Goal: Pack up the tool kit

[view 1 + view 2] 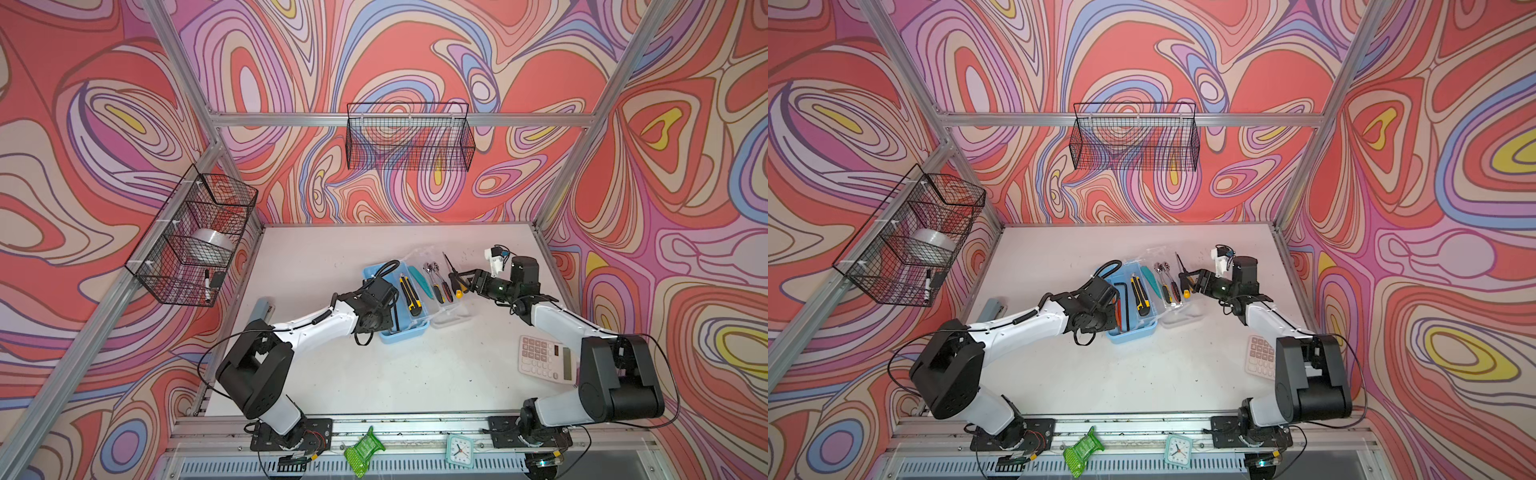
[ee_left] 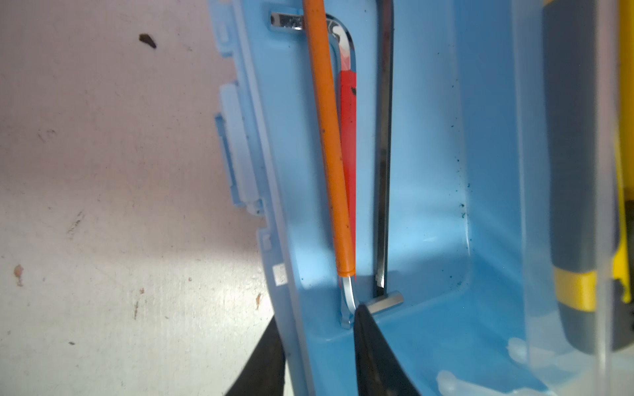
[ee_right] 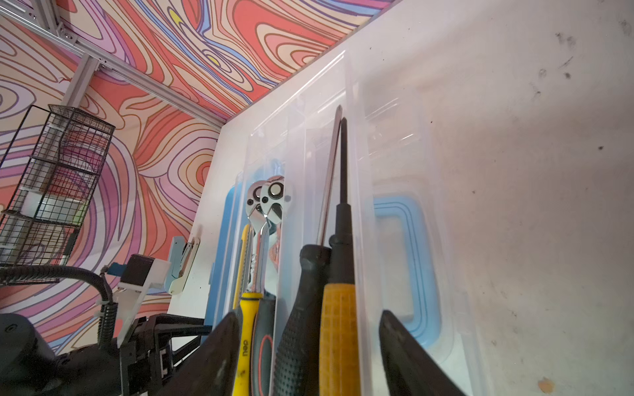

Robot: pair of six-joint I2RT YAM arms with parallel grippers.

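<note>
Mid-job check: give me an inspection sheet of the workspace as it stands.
Surface: white table, scuffed and speckled.
Job's things: light blue box holds hex keys and a yellow utility knife; clear tray beside it holds ratchets and screwdrivers.
Clutter: stapler and pink calculator on the table.
Grippers: left gripper straddles the box's wall, grip unclear; right gripper open, flanking the tool handles in the tray.
Cables: left wrist hose arcs over the box.
Surroundings: side basket holds tape roll and marker; back basket, nothing seen inside.
</note>
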